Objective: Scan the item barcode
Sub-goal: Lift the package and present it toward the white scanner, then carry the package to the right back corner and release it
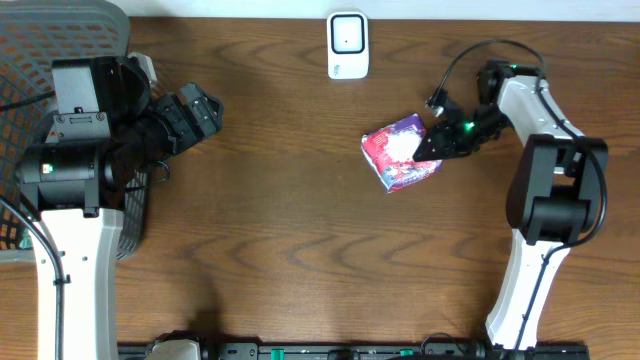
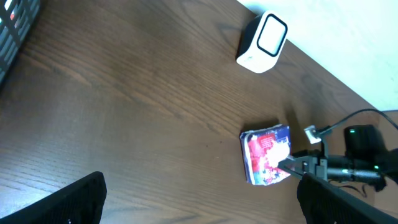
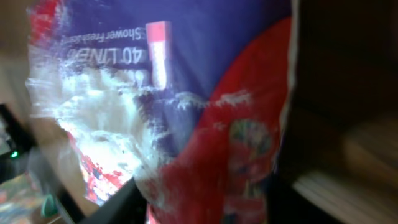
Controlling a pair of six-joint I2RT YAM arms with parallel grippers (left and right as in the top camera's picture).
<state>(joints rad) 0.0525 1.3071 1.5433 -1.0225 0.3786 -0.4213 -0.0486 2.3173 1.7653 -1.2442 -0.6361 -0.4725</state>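
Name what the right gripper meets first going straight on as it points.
The red-and-purple packet, directly ahead of the right gripper; whether they touch is unclear.

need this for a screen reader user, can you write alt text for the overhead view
The right gripper meets the right edge of a red and purple packet on a dark wooden table, with a small white scanner at the far edge. The left gripper hangs open at the left, beside a grey basket.
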